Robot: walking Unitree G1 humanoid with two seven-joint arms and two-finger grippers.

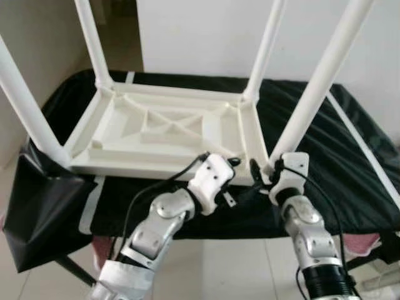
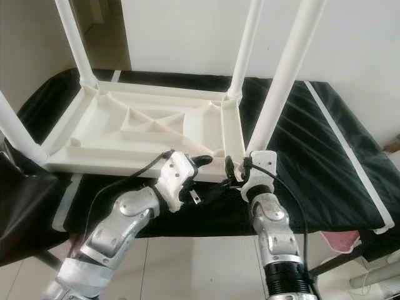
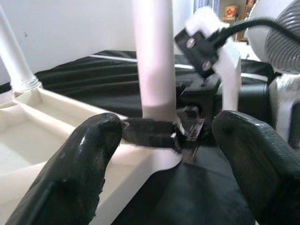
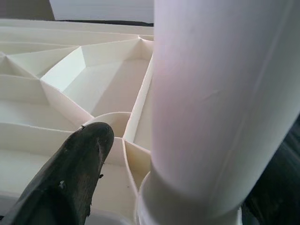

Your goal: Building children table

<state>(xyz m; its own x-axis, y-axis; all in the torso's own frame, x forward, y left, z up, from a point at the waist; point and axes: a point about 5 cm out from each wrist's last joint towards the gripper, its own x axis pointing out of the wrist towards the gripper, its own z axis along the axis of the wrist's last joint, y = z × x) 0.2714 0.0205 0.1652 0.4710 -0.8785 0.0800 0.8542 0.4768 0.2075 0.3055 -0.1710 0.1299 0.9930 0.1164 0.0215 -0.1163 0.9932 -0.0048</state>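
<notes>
Left eye view shows the upturned white table on a black-covered bed, its near-right leg clasped at the base between the right gripper fingers, while the left gripper beside it is spread, grasping nothing.

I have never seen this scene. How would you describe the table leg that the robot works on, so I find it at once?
Find the white children table lying upside down on the black-covered bed, its four legs pointing up. The leg is at the near corner on the robot's right. Unlike the other three, it has the right gripper around its base and the left gripper close beside.
</notes>
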